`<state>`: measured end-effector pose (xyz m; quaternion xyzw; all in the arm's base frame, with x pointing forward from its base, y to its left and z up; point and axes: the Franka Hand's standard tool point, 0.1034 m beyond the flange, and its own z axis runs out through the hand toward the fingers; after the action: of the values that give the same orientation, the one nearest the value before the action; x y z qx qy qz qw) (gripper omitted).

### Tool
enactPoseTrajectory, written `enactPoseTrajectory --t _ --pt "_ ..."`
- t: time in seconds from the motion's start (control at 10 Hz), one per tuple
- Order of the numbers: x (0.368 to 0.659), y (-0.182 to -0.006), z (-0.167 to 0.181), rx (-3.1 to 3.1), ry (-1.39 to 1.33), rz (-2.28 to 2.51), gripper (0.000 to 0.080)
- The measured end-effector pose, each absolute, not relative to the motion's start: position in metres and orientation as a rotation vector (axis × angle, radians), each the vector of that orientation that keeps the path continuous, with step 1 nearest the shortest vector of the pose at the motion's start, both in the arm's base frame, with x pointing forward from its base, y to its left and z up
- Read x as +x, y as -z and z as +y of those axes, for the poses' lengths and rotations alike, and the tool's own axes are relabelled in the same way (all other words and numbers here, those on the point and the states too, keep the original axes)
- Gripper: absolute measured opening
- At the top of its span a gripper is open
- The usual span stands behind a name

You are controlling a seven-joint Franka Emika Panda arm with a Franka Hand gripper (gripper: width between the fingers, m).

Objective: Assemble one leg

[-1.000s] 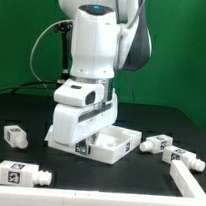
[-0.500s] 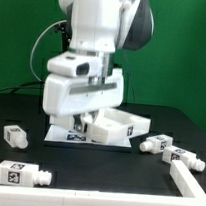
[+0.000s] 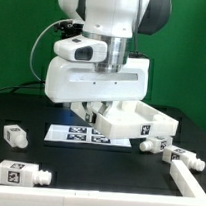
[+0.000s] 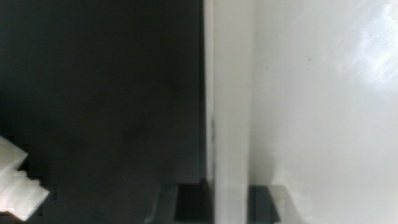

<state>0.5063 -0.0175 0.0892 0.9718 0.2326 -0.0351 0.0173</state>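
My gripper is shut on one wall of the large flat white slab and holds it lifted and tilted above the table. In the wrist view the dark fingers stand on either side of the slab's wall edge, with the gripper closed around it. Two legs, small white tagged blocks, lie at the exterior view's left. Two more legs lie at the exterior view's right. No leg is in my gripper.
The marker board lies flat on the black table under and left of the slab. A white bar lies at the front right corner. A green backdrop stands behind the arm.
My gripper has risen with the slab in it. The slab is off the table and the marker board beneath it is uncovered.
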Motion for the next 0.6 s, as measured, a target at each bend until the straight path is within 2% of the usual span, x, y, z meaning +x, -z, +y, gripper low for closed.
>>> enactPoseTrajectory --t 0.4,0.6 --pt "0.506 -0.082 -0.024 3.042 0.126 0.611 0.0054" --pt "0.531 -0.081 -0.037 3.084 0.191 0.305 0.0054"
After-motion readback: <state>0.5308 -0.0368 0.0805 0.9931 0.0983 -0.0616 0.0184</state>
